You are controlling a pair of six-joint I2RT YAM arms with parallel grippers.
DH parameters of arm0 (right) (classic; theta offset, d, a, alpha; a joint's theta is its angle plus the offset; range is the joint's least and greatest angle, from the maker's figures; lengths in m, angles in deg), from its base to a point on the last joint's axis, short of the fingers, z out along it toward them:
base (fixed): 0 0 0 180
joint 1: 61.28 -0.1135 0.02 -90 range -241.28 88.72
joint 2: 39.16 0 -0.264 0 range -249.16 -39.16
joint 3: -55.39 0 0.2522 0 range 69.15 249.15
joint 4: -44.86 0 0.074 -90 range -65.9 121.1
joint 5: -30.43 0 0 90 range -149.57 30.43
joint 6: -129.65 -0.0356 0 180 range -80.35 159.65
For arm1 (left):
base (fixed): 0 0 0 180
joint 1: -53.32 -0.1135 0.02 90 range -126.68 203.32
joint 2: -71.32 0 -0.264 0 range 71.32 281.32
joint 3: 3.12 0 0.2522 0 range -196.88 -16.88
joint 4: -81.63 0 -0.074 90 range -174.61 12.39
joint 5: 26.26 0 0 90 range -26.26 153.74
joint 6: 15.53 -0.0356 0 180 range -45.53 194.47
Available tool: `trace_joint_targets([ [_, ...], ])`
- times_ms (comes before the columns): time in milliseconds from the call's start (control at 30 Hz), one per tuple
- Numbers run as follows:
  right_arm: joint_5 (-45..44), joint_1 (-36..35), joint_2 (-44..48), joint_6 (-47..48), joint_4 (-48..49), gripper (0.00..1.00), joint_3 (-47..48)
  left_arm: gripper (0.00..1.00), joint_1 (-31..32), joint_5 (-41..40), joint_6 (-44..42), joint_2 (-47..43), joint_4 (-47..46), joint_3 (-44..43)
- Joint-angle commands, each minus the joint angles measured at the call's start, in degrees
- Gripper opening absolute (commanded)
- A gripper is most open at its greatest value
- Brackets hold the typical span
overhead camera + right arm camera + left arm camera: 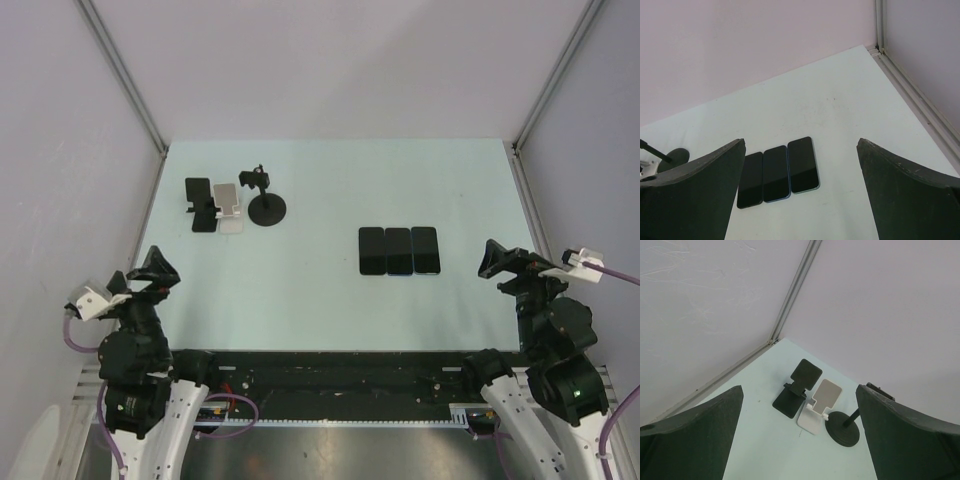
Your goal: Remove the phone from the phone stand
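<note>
The three dark, flat rectangular phones (399, 250) lie face up in a tight row on the right half of the pale mint-green table (320, 180). Their long edges are side by side and touching or nearly so. In the right wrist view the same phones (776, 173) sit just ahead of the fingers, and the middle one shows a blue edge.

Well apart from them, at the far left of the table, three stands are grouped close together. A black folding stand (200, 205) is furthest left. A white folding stand (228, 208) is just beside it. A black round-based stand (266, 208) with a thin upright arm and a small clamp head is on the right of the group. The left wrist view shows the black folding stand (797, 388), the white folding stand (820, 405) and the black round-based stand (842, 427) with their back plates tilted and bare.

The left gripper (150, 272) hovers above the near-left corner of the table with its fingers (700, 435) spread wide and nothing between them. The right gripper (508, 262) hovers at the near right, beside the row of phones, with its dark fingers (910, 190) likewise wide apart and holding nothing. Plain pale grey walls (330, 60) enclose the table.
</note>
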Motion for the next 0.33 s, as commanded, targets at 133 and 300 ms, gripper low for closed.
trace_joint_targets([
  [133,0.1,-0.7,0.2,-0.4,1.1,1.00,-0.1,1.00,-0.2,-0.3,1.7,-7.9,1.9,-0.4],
  [300,0.1,-0.9,-0.1,0.2,1.8,1.00,-0.1,1.00,-0.2,-0.6,3.4,-7.2,1.8,0.5],
])
